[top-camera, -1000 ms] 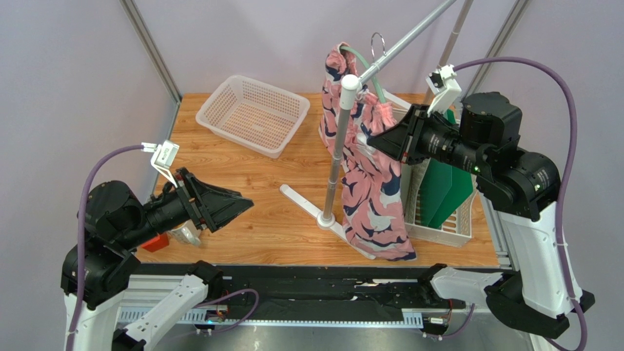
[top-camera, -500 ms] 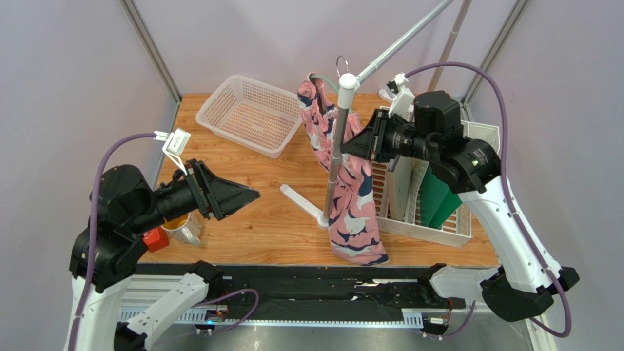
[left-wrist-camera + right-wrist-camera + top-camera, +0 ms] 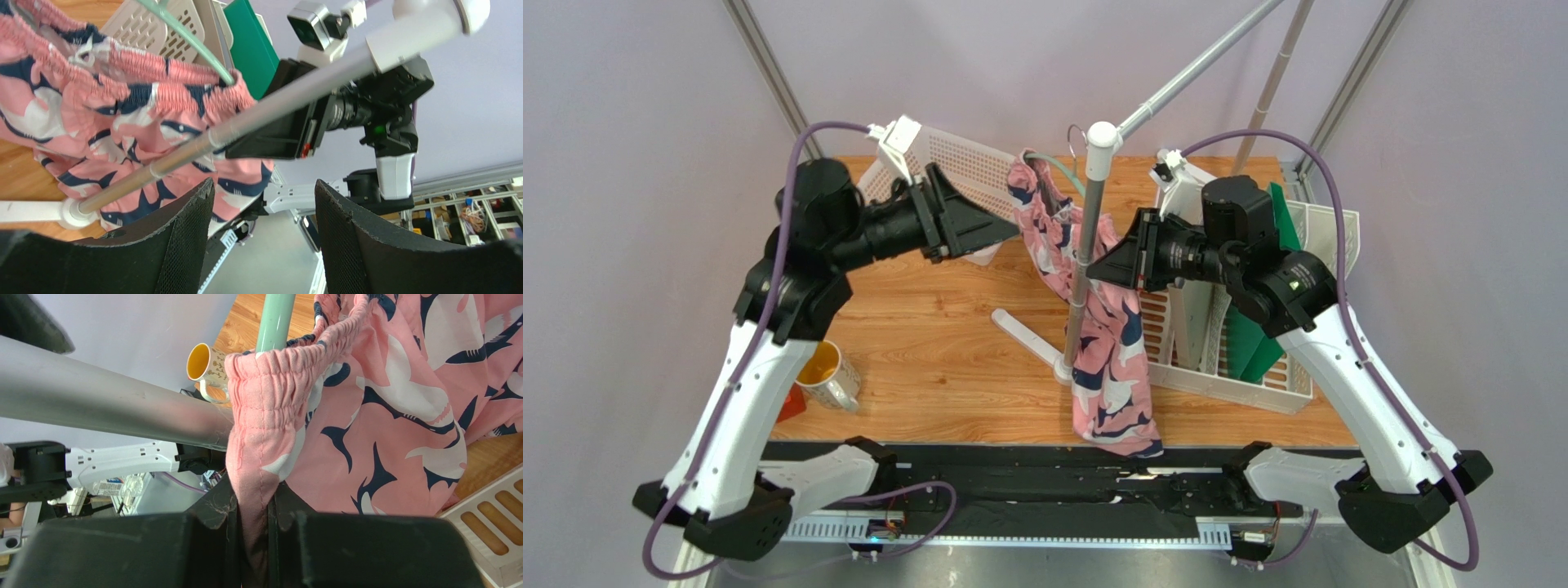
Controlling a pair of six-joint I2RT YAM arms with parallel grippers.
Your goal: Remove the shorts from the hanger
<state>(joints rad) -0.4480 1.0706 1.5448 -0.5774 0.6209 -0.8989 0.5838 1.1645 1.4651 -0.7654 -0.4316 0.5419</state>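
The pink shorts [image 3: 1112, 355] with navy-and-white shapes hang on the mint-green hanger [image 3: 1053, 165] at the grey rack pole [image 3: 1085, 257]. My right gripper [image 3: 1100, 263] is shut on the elastic waistband of the shorts [image 3: 261, 478], right beside the pole. The hanger arm [image 3: 274, 321] runs into the waistband just above the jaws. My left gripper [image 3: 1008, 227] is open and empty, raised to the left of the shorts. In the left wrist view its fingers [image 3: 184, 245] frame the waistband [image 3: 153, 98], the hanger [image 3: 190, 43] and the pole [image 3: 245, 122].
A white basket [image 3: 952, 165] sits behind the left gripper. A white file rack [image 3: 1247, 368] with green folders [image 3: 1259, 337] stands at the right. A yellow-lined mug [image 3: 824, 374] and a small red object [image 3: 783, 402] sit at the left. The pole's white base [image 3: 1032, 337] lies on the table.
My left arm has swung up and forward from near the mug to the shorts' left side. The right gripper has pulled the shorts and hanger further left along the rack.
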